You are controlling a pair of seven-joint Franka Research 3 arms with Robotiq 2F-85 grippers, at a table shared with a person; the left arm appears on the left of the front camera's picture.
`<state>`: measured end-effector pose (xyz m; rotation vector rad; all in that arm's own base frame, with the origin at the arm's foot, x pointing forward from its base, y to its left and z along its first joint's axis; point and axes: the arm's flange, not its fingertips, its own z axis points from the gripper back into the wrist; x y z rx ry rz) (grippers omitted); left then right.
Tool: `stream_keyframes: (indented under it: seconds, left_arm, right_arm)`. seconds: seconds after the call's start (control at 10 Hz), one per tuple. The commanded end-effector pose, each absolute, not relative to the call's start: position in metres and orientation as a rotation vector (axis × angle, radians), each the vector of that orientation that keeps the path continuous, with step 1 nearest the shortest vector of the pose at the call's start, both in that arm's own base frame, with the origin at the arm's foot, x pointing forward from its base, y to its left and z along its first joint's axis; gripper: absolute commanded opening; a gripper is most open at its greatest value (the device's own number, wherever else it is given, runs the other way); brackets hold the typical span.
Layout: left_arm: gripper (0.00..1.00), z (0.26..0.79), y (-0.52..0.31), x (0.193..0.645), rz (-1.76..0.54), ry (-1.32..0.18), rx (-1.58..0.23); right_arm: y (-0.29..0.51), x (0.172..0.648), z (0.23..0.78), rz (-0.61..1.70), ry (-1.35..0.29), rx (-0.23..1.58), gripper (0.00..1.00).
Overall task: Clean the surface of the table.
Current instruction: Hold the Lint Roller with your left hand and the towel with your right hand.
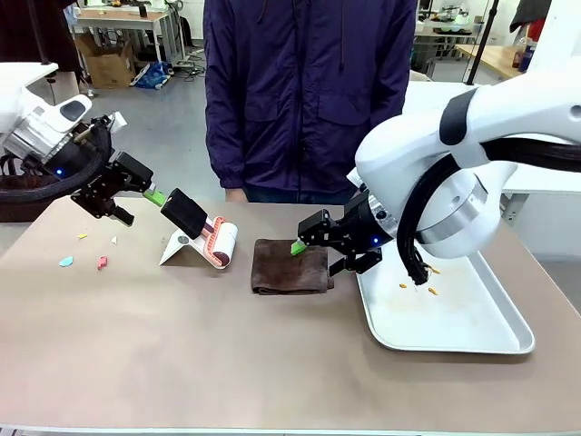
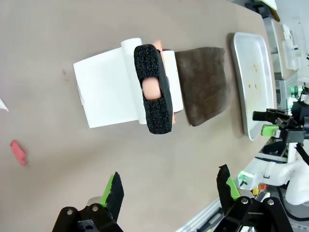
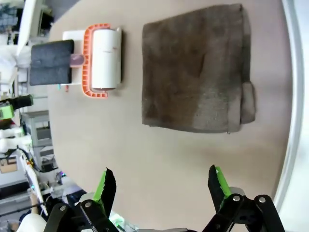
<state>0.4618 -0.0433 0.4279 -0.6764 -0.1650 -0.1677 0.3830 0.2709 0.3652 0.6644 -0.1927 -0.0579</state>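
Near the left edge of the table (image 1: 182,363), a few coloured paper scraps (image 1: 102,262) litter the beige-brown top, which spreads under both arms. Just above and to the right of them, the left gripper (image 1: 139,207) hangs with its jaws wide apart and empty. The lint roller (image 1: 204,234) leans on its white stand (image 1: 177,247) directly ahead. Its black handle (image 2: 153,89) is angled up toward the gripper, and the long axis runs away from the wrist, square to the line on which the jaws close. This arm is clearly the nearer one to it.

Toward the middle lies a folded brown cloth (image 1: 290,265), with the right gripper (image 1: 324,252) low at its right side, likewise spread open and holding nothing. A pale tray (image 1: 472,338) holding crumbs (image 1: 404,285) sits by the right edge.

The tabletop looks smooth and matte. A person (image 1: 309,91) in a dark jacket stands at the far edge, with boxes (image 1: 109,64) and other tables behind.
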Motion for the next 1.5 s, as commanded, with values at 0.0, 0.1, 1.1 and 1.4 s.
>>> stream_keyframes:
  seconds: [0.0, 0.1, 1.1, 1.4]
  left_arm:
    - [1.00, 0.432, -0.045, 0.460, -0.186, -0.165, -0.661]
    - [1.00, 0.432, -0.045, 0.460, -0.186, -0.165, -0.661]
    - [1.00, 0.420, -0.060, 0.543, -0.069, -0.051, -0.744]
    - [1.00, 0.409, -0.069, 0.537, -0.085, -0.026, -0.733]
  right_arm:
    - [0.276, 0.374, 0.369, -0.067, -0.201, 0.679, 1.00]
    - [0.276, 0.374, 0.369, -0.067, -0.201, 0.679, 1.00]
    - [0.315, 0.486, 0.383, 0.052, -0.002, 0.274, 1.00]
    - [0.324, 0.500, 0.372, 0.008, 0.017, 0.211, 1.00]
